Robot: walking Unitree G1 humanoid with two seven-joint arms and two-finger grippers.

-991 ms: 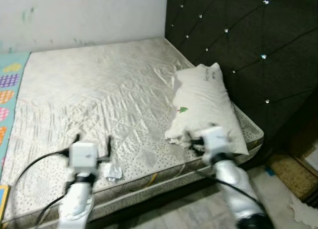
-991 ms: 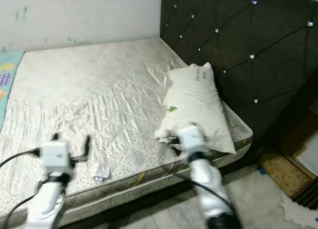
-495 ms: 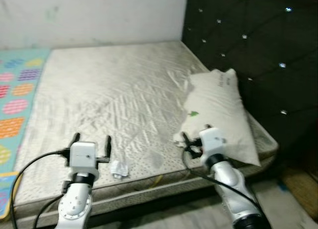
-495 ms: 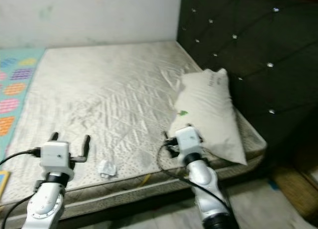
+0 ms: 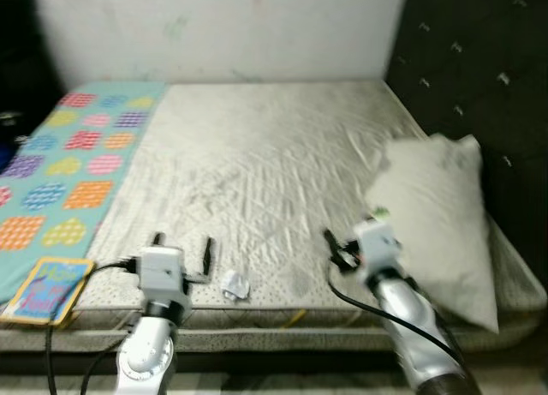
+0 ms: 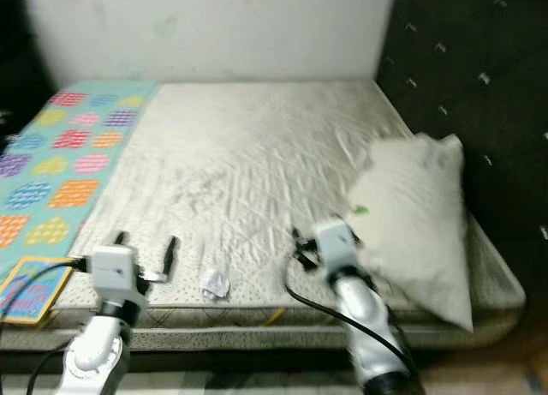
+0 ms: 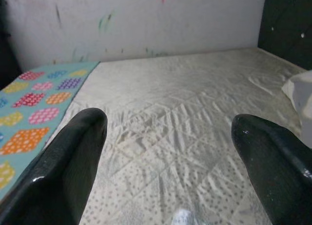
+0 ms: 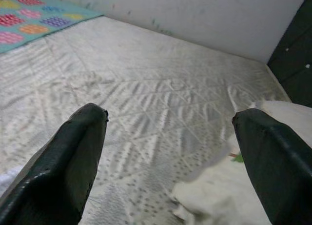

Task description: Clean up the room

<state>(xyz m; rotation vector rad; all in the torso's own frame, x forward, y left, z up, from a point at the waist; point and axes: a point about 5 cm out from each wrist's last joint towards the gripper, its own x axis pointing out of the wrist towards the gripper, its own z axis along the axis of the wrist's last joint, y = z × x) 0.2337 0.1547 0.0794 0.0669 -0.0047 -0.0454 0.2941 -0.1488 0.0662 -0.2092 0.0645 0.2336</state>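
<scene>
book (image 5: 47,290): flat at the mattress's near left corner, on the patterned mat (image 5: 68,168)
left gripper (image 5: 181,249): spread, empty, raised toward the wrapper
crumpled wrapper (image 5: 235,284): near mattress (image 5: 265,164) edge, likely litter
right gripper (image 5: 338,245): spread, empty, beside pillow (image 5: 441,211)

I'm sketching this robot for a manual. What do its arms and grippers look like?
Both arms are silver, rounded tubes ending in white boxy wrist blocks. The left gripper and right gripper each have two long glossy black fingers. Black cables loop from each wrist.
</scene>
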